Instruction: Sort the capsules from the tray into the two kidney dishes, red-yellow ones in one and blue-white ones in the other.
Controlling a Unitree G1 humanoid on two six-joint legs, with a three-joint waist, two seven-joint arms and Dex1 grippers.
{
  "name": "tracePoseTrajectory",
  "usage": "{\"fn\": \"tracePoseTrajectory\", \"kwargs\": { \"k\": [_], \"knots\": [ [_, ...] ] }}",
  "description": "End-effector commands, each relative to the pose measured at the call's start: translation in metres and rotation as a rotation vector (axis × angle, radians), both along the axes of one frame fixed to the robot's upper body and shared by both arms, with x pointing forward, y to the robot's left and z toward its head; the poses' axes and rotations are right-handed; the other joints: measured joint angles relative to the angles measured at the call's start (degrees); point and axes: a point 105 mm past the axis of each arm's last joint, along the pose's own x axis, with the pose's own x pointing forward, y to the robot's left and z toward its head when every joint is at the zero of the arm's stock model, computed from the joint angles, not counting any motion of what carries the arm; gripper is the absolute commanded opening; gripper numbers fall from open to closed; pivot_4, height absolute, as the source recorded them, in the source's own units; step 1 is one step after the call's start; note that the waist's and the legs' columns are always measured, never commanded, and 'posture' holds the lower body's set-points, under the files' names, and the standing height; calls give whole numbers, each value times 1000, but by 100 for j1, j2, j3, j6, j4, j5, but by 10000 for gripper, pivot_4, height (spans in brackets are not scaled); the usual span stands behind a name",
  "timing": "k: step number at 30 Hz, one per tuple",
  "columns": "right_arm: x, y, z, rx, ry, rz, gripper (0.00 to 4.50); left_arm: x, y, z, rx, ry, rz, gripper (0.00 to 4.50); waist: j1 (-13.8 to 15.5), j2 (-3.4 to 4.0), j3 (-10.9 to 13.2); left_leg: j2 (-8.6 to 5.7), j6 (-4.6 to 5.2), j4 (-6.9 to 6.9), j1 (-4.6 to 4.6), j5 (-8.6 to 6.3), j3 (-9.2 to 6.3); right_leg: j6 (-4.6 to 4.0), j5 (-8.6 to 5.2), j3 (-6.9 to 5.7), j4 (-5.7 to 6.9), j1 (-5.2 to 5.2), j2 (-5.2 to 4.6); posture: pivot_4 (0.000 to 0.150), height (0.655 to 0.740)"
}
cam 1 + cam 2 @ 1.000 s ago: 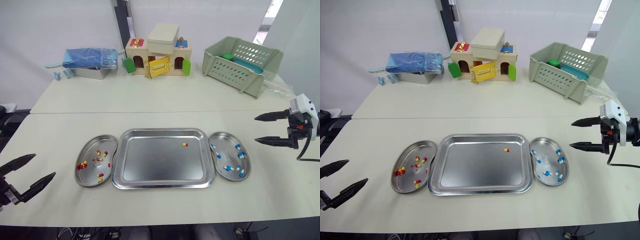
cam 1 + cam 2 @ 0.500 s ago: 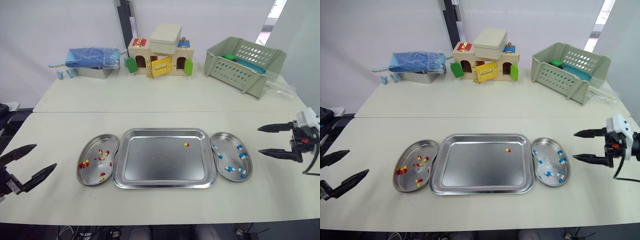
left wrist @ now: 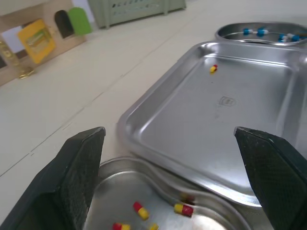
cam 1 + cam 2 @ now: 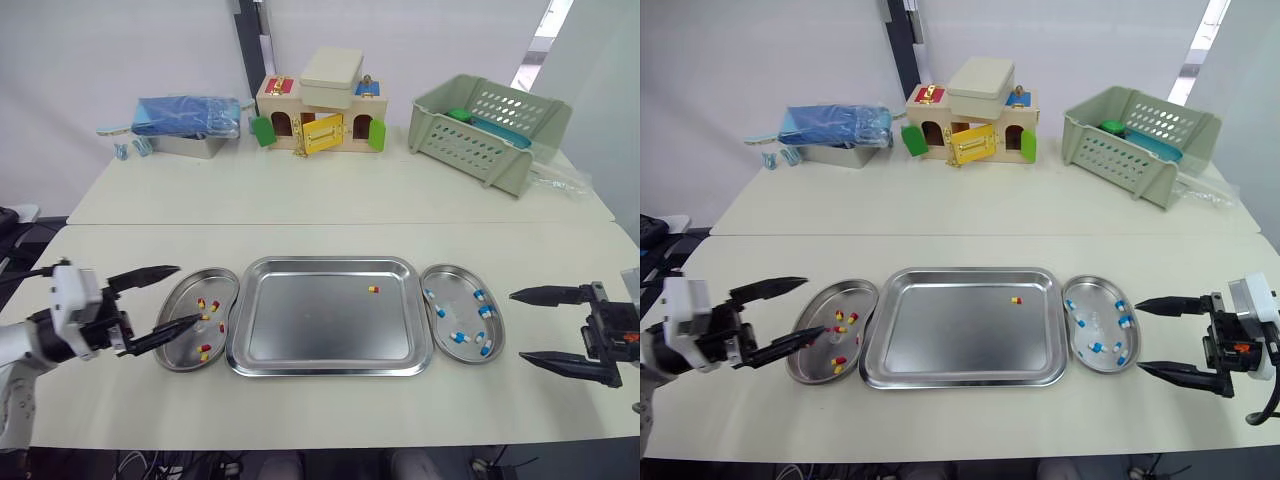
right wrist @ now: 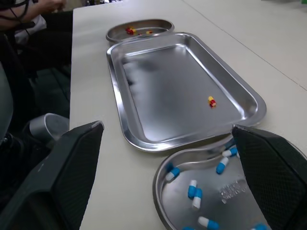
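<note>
A steel tray (image 4: 300,340) lies in the middle of the table with one red-yellow capsule (image 4: 372,289) near its far right corner. The left kidney dish (image 4: 215,283) holds several red-yellow capsules (image 4: 200,303). The right kidney dish (image 4: 455,285) holds several blue-white capsules (image 4: 455,337). My left gripper (image 4: 189,293) is open, its tips over the left dish's outer edge. My right gripper (image 4: 517,325) is open and empty just right of the right dish. The left wrist view looks across the tray (image 3: 230,120) to the lone capsule (image 3: 213,69).
At the back of the table stand a wooden toy house with a box on top (image 4: 318,103), a green slotted basket (image 4: 487,125) and a blue bundle in a metal container (image 4: 182,125). Bare tabletop lies between them and the tray.
My left gripper has come in from the front left corner to the left dish. My right gripper has dropped toward the front, closer to the right dish. Both stay open.
</note>
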Motion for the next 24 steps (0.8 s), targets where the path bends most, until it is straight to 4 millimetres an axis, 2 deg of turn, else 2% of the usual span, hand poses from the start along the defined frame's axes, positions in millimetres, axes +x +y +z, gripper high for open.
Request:
{"fn": "tracePoseTrajectory", "kwargs": {
  "k": [1, 9, 14, 24],
  "knots": [
    [-7, 7, 5, 23, -39, -1, 45000, 5, -23, 3, 4, -1, -68, 44636, 19, 0, 0, 0, 0, 1, -1, 0, -1, 0, 0, -1, 0, 0, 0, 1500, 7400],
    [-23, 16, -20, 109, -27, -92, 45000, 33, -92, -4, 60, 91, -271, 44636, 62, -6, -2, -5, -1, 5, -1, 0, -3, 1, 1, -1, -1, 5, -1, 1500, 7400],
    [-30, 22, -33, 179, -46, -177, 45000, 53, -134, -6, 75, 90, -373, 44636, 43, -7, -4, -6, -2, 6, -2, 1, -6, 1, 1, -4, 0, 6, 0, 1500, 7400],
    [-44, 28, -62, 213, -65, -303, 45000, 82, -196, -35, 146, 86, -475, 44636, 31, -6, -4, -8, -1, 8, 1, 1, -8, 2, 1, -2, 1, 7, 4, 1500, 7400]
  ]
}}
